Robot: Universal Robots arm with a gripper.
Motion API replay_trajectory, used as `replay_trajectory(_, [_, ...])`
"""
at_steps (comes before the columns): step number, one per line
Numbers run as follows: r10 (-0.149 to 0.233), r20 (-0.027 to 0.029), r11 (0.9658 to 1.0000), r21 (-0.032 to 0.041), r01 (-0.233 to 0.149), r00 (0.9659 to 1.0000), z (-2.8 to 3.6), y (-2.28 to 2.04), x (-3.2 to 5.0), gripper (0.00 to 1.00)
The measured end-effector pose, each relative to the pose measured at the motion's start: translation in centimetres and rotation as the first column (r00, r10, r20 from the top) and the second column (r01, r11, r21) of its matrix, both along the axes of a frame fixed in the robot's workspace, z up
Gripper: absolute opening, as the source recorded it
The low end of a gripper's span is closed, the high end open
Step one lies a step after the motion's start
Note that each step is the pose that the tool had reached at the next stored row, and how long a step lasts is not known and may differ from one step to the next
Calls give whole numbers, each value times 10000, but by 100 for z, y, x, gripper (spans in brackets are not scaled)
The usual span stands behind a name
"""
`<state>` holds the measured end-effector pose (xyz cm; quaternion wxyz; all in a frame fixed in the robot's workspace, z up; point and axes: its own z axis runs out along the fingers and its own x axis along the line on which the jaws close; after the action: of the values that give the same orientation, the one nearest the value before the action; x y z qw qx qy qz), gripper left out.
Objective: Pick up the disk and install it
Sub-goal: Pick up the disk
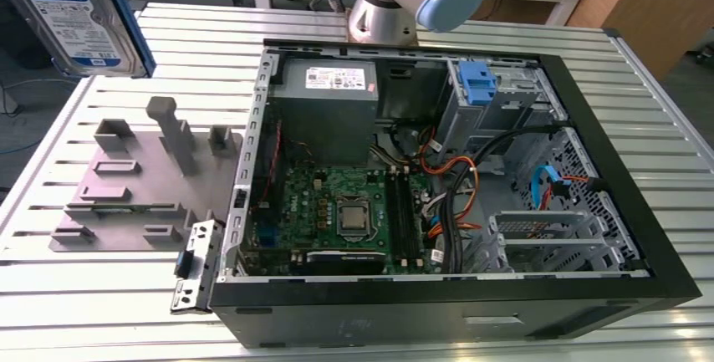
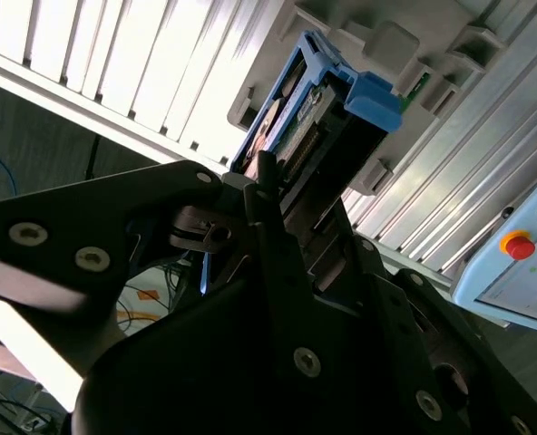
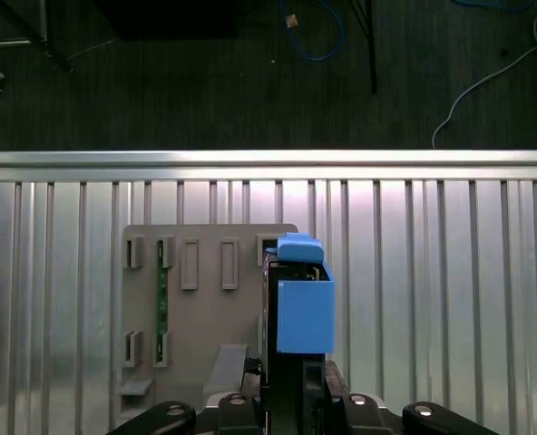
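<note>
Aluminium slatted table (image 1: 100, 295) carries a grey fixture plate (image 1: 134, 199) and an open computer case (image 1: 424, 320) — dark floor (image 3: 205, 82) beyond. The gripper (image 3: 291, 399) clamps its jaws on the disk (image 1: 73, 19) — raised above the table.

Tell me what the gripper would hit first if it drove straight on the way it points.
Likely the grey fixture plate, near its edge beside the slatted table; the disk clamped in the gripper would touch first. Depth is unclear.
</note>
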<state>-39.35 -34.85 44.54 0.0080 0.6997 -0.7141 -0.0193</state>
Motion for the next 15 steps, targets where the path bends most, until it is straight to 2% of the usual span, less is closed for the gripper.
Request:
replay_trajectory(3, [0,-2,10000,-1,0,10000,13,0,0,35])
replay_trajectory(8, [0,0,10000,0,0,10000,69,0,0,35])
replay_trajectory(15, [1,-5,10000,-9,-1,10000,83,0,2,35])
